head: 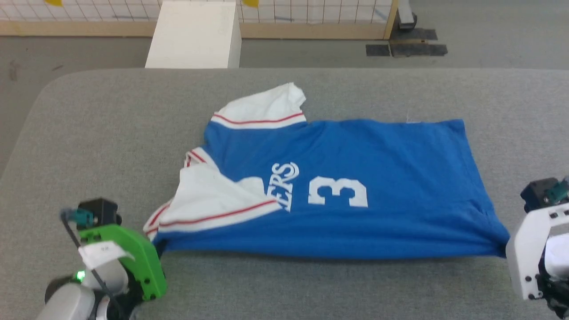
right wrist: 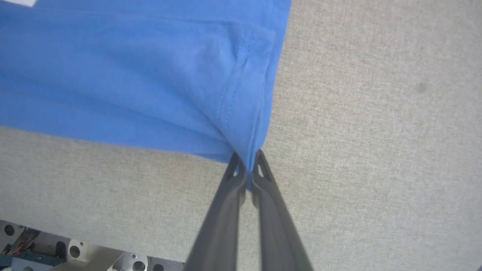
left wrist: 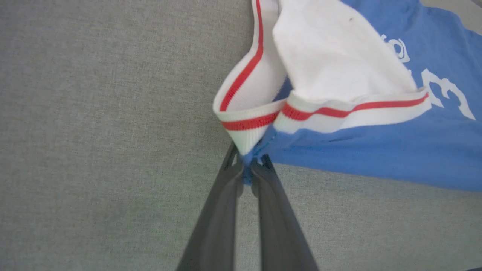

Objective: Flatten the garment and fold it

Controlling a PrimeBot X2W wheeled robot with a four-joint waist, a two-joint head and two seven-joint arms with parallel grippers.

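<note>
While the garment (head: 338, 191) lies spread across the middle of the grey table (head: 102, 133), its white "3" and "ERS" facing up, both arms have it by the near edge. The left gripper (left wrist: 248, 165) is closed tight on the near corner, where blue cloth meets the red-striped white trim. The right gripper (right wrist: 248, 165) is pinched just as tight on the opposite near corner, at the stitched hem.

The biggest risk, by the look of it, is to the whole body of the shirt. An uneven or low pull by the two arms would likely drag the cloth over the fabric cover and bunch it rather than spread it. Next come the sleeves: the near white sleeve (head: 218, 200) is flopped over part of the lettering and the far sleeve (head: 266, 109) sits crumpled. A fold made now would probably trap those creases. Smallest, each hold takes only a sliver of fabric, so a sharp tug could slip a corner free.

The table is covered in grey fabric and has a rounded far corner. Beyond it are grey floor (head: 489, 44), a wire-grid fence (head: 311, 11) on a wooden frame, a white box (head: 195, 35) standing before it, and dark patches (head: 406, 46) on the floor.
</note>
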